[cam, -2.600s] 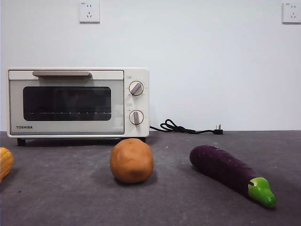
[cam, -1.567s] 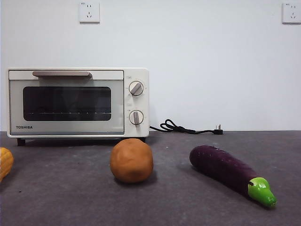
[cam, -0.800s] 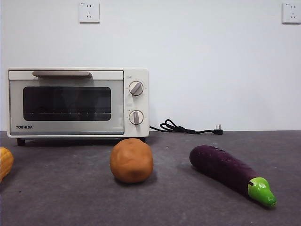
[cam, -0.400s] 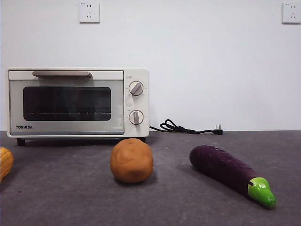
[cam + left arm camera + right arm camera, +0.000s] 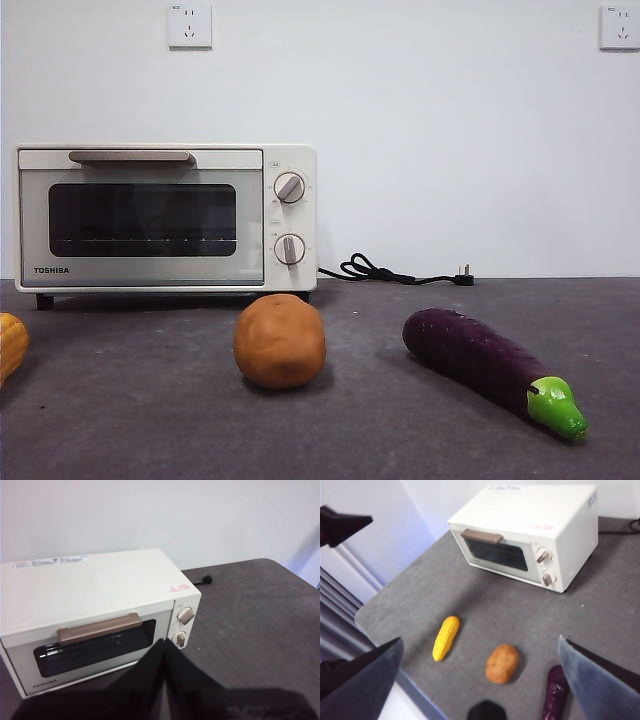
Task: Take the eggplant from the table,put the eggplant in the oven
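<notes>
The eggplant (image 5: 487,363) lies on the table (image 5: 400,440) at the front right, dark purple, with its green cap toward the near right; the right wrist view shows part of it (image 5: 555,692) too. At the back left stands the cream oven (image 5: 165,218) with its glass door closed. No gripper shows in the front view. My right gripper (image 5: 480,640) hangs high above the table, open and holding nothing, with the eggplant near one jaw. My left gripper (image 5: 165,645) is shut and empty, raised in front of the oven (image 5: 100,610).
A round orange-brown ball (image 5: 280,341) sits mid-table between the oven and the eggplant. A yellow ribbed item (image 5: 10,345) lies at the front left edge. A black power cord (image 5: 395,272) trails along the back by the wall.
</notes>
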Robot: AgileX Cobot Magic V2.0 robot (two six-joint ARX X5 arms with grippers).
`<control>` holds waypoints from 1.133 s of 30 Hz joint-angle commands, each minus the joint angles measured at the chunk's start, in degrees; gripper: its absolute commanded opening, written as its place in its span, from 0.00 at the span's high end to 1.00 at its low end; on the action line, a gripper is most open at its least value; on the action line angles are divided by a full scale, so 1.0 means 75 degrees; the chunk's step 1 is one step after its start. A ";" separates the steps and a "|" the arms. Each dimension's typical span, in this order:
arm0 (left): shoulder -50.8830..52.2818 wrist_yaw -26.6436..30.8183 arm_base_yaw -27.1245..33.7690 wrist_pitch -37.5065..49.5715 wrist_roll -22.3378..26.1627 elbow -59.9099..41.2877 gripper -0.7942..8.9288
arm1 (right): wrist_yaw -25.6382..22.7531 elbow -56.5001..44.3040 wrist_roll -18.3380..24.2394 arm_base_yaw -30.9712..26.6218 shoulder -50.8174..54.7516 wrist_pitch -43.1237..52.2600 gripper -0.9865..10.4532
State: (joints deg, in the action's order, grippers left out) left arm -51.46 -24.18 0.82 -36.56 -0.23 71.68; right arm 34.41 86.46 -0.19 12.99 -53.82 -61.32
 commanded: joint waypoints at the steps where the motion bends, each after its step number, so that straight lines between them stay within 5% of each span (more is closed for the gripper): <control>1: -0.0216 -0.0029 -0.0015 0.0332 0.0125 0.0015 0.92 | 0.0017 0.0017 0.0029 0.0090 -0.0003 -0.0087 0.41; 10: -0.1527 -0.0073 0.0178 0.1072 0.0318 0.0146 0.92 | 0.0012 0.0017 0.0035 0.0181 -0.0003 -0.0367 0.41; 17: -0.2725 -0.0848 0.0560 0.1792 0.0312 0.0265 0.92 | 0.0012 0.0017 0.0038 0.0181 -0.0003 -0.0434 0.41; 34: -0.4820 -0.0851 0.0863 0.3042 0.0309 0.0268 0.92 | -0.0050 0.0017 0.0055 0.0181 -0.0105 -0.0472 0.41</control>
State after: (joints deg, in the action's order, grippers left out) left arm -87.02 -30.41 7.27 -14.44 1.52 73.52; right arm 34.15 86.46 -0.16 14.24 -54.68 -64.97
